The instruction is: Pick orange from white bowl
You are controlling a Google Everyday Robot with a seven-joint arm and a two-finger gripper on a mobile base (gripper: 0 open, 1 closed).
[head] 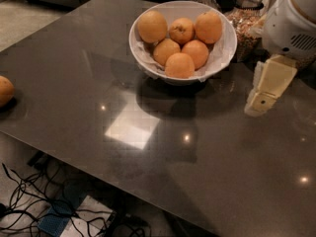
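The white bowl (224,51), lined with crumpled white paper, stands at the far middle of the dark table and holds several oranges. The orange (152,26), the largest and palest, lies at the bowl's back left. A smaller, deeper-orange one with a dark stem dimple (181,30) lies beside it. My gripper (258,104), cream-coloured under a white arm housing (291,19), hangs at the right. It is just right of the bowl, well above the table, apart from the bowl, and holds nothing.
A lone orange (4,90) lies at the table's left edge. Glass jars of grain (244,23) stand behind the bowl at the right, next to the arm. Cables (29,201) lie on the floor below the table's front edge.
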